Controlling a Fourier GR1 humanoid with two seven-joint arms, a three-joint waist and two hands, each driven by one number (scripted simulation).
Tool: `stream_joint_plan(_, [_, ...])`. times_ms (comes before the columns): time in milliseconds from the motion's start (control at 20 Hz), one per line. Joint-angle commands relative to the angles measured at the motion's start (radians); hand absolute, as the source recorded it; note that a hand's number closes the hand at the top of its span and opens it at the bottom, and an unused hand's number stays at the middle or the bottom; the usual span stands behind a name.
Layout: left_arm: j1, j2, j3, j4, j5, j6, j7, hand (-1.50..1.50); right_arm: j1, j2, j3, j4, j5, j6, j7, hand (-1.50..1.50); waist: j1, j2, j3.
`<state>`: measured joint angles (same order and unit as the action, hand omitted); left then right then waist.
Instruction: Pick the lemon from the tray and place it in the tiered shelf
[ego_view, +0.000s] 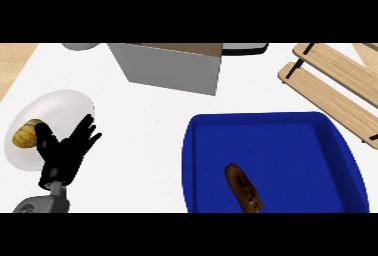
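Head view: no lemon visible on the blue tray (203, 150); only a dark brown elongated item (244, 188) lies there.
Left hand (68, 147) w/ fingers spread, holding nothing, over white plate (63, 102) beside a yellowish round item (25, 134). Right hand not seen. Tiered shelf (336, 80) top right. Brown item prob. light, stiffish; take hold across its middle.

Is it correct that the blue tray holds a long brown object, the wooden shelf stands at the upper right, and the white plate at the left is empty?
Not quite. In the head view the white plate is not empty: a small yellowish-brown object lies on its left part. The rest is correct: the blue tray holds a long brown object, and the wooden shelf stands at the upper right.
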<state>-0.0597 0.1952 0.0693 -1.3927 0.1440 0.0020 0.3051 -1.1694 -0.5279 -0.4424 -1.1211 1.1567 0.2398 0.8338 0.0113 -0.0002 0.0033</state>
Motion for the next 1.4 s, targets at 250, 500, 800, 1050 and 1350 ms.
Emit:
stream_joint_plan(250, [0.048, -0.032, -0.023, 0.014, -0.029, 0.003, -0.017, 0.00, 0.006, -0.079, -0.004, 0.174, -0.024, -0.116, -0.080, 1.50, 0.002, 0.003, -0.004])
stream_joint_plan(500, [0.003, -0.045, -0.019, 0.056, -0.041, 0.018, -0.017, 0.00, 0.064, -0.067, 0.011, 0.206, -0.048, -0.223, -0.181, 1.50, -0.003, 0.004, -0.003])
stream_joint_plan(800, [0.034, -0.014, 0.010, -0.012, -0.029, 0.012, 0.017, 0.00, 0.051, -0.116, 0.018, 0.126, -0.105, -0.102, -0.160, 1.50, -0.013, -0.004, -0.004])
stream_joint_plan(1050, [0.007, -0.017, 0.008, -0.009, -0.027, 0.001, 0.031, 0.00, 0.023, -0.122, 0.068, 0.239, -0.071, -0.117, -0.169, 1.50, -0.005, 0.000, -0.004])
stream_joint_plan(1350, [-0.040, -0.021, 0.024, 0.077, -0.027, -0.004, -0.001, 0.00, -0.003, -0.125, -0.071, 0.204, -0.145, -0.347, -0.125, -1.50, -0.010, 0.003, -0.004])
